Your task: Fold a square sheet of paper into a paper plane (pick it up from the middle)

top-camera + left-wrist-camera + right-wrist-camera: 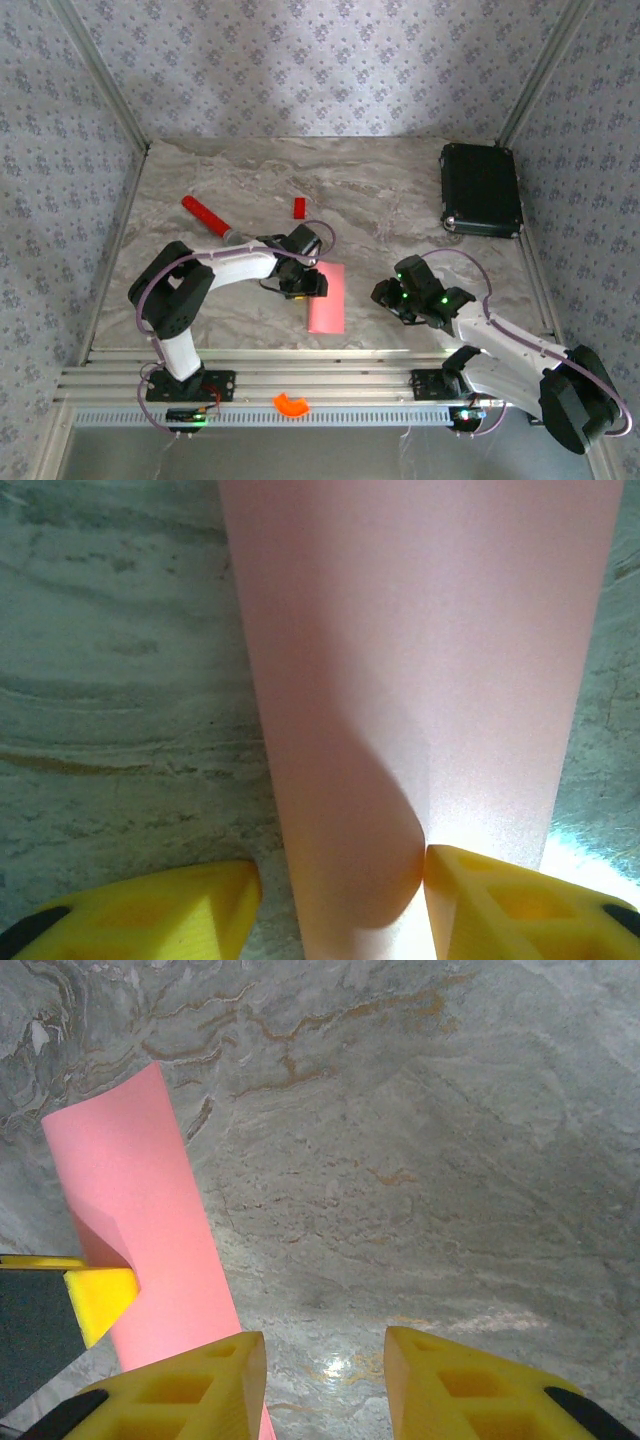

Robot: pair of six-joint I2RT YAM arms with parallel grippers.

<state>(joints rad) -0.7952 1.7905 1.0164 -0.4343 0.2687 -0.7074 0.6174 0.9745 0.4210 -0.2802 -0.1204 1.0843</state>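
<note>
Item: salmon-pink sheet of paper, lying as a narrow strip on the marble tabletop, near the middle of its near edge. Risk: I am judging that closing now could bunch or skew the thin strip, since nothing is pinning its near end. My left pincer is standing jaws apart, straddling the strip's left long edge, one finger touching a lifted edge. My right pincer is hovering spread over bare marble, just right of the strip.

— What did the wrist camera catch?
— The right end effector, fingers spread, over the marbled tabletop.
— And the square sheet of paper?
— A narrow pink strip at left, another yellow finger touching its edge.
</note>
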